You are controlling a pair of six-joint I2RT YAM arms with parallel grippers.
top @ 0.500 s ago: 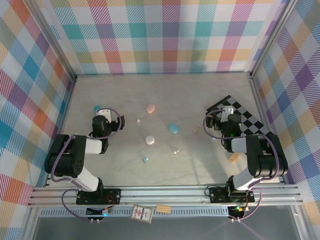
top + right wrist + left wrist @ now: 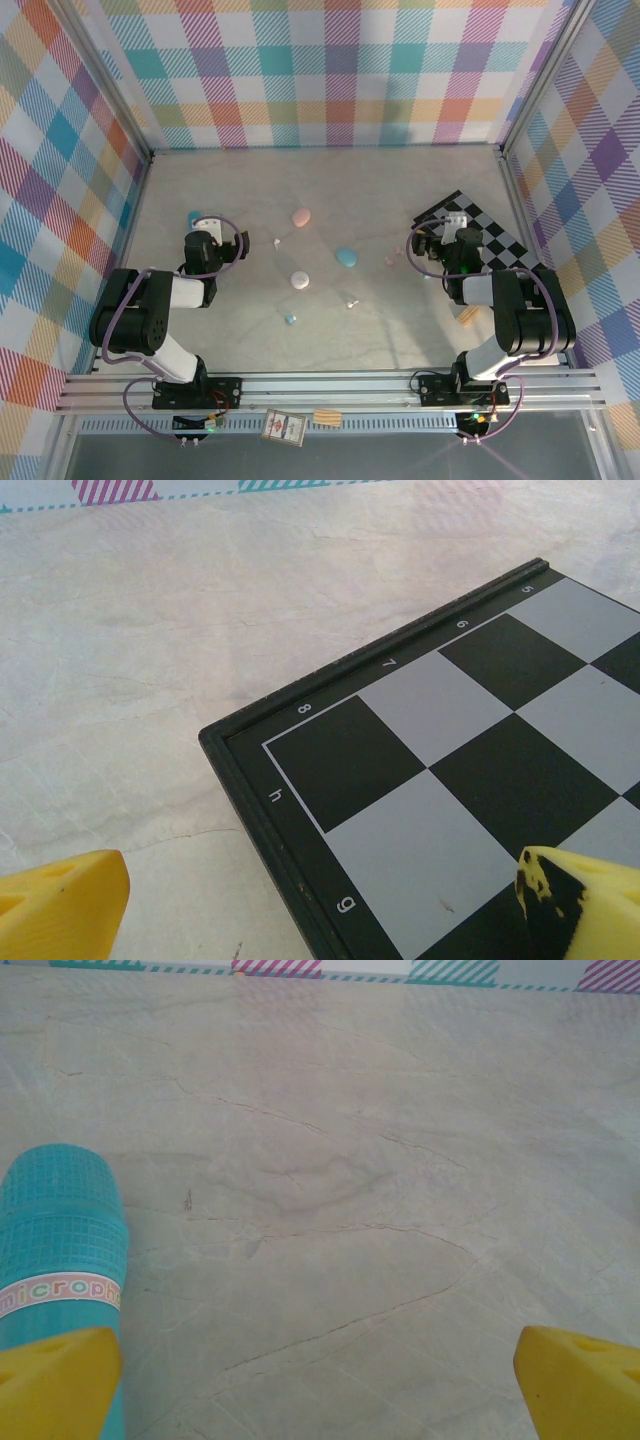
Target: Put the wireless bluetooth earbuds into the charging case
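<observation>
Three pebble-like cases lie mid-table: a pink case (image 2: 301,216), a teal case (image 2: 346,257) and a whitish case (image 2: 300,280). Tiny earbuds are scattered round them: a white earbud (image 2: 277,241), a teal earbud (image 2: 290,319), another white earbud (image 2: 352,302) and a pale pink earbud (image 2: 390,260). My left gripper (image 2: 205,230) (image 2: 320,1385) is open over bare table, left of the cases. My right gripper (image 2: 455,226) (image 2: 320,905) is open above a chessboard corner, right of them. Nothing sits between either pair of fingers.
A teal microphone (image 2: 62,1250) (image 2: 196,217) lies against my left gripper's left finger. The black-and-white chessboard (image 2: 460,750) (image 2: 490,240) lies at the right. A tan piece (image 2: 467,315) rests near the right arm. Plaid walls enclose the table.
</observation>
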